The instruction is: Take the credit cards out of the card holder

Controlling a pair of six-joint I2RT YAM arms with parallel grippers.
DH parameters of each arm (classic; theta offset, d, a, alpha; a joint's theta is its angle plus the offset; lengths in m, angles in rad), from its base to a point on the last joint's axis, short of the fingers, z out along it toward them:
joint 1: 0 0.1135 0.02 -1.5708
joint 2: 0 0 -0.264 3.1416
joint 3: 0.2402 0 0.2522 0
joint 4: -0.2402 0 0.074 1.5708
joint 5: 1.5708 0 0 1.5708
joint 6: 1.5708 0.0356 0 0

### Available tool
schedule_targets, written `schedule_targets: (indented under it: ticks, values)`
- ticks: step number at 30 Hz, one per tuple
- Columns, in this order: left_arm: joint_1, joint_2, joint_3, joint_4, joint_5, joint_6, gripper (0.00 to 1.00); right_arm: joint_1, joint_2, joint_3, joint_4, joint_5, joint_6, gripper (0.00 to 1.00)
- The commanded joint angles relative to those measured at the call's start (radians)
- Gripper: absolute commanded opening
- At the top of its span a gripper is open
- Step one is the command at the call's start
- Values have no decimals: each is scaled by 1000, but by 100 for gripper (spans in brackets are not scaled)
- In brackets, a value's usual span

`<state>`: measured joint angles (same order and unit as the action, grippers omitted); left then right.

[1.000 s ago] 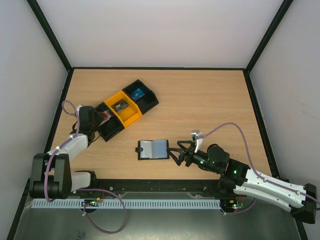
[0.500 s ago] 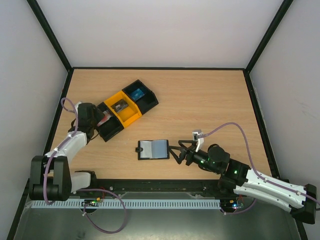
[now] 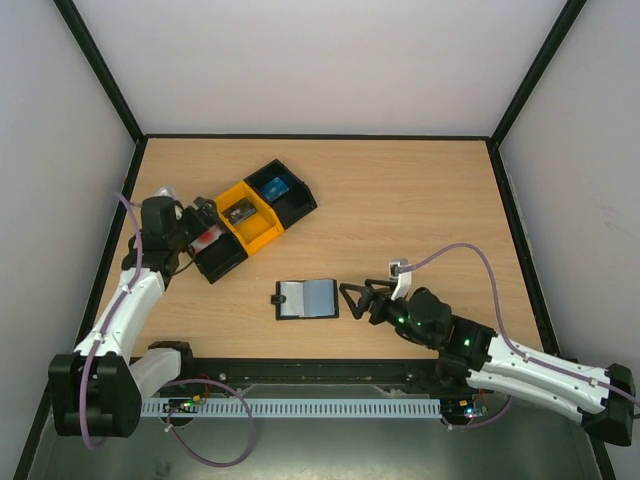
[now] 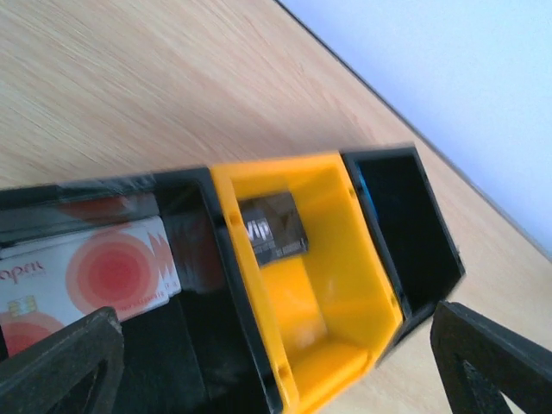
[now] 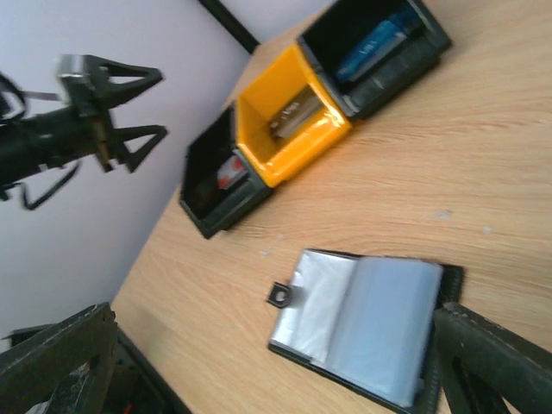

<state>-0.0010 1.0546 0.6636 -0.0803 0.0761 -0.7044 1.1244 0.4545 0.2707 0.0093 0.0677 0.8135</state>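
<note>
While both jaws gape empty, the black card holder (image 3: 307, 298) lies open, grey-blue inside.

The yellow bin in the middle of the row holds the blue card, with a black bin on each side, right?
Not quite. The yellow bin does sit in the middle with a black bin on each side, but it holds a dark card, not the blue one. The blue card lies in the far black bin, as the top external view shows.
</note>
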Motion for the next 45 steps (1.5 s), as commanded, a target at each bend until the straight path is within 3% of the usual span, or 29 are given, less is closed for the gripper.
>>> schedule_targets:
  ticks: [1, 10, 16, 21, 31, 39, 45]
  values:
    - [2, -12, 0, -81, 216, 85, 100, 0, 46, 24, -76, 164, 68, 97]
    - [-90, -113, -30, -180, 391, 186, 100, 0, 148, 60, -174, 362, 195, 98]
    - [-293, -208, -11, -188, 435, 189, 100, 0, 155, 153, -329, 529, 318, 97]
    - [-422, -231, 15, -213, 400, 209, 100, 0, 130, 248, -378, 576, 238, 98]
    - [-436, -367, 32, -241, 355, 205, 100, 0, 44, 364, -403, 607, 92, 98]
    - [-436, -396, 49, -227, 349, 196, 100, 0, 26, 385, -412, 593, 98, 98]
    - [-436, -411, 53, -225, 259, 180, 100, 0, 21, 373, -402, 534, 97, 98]
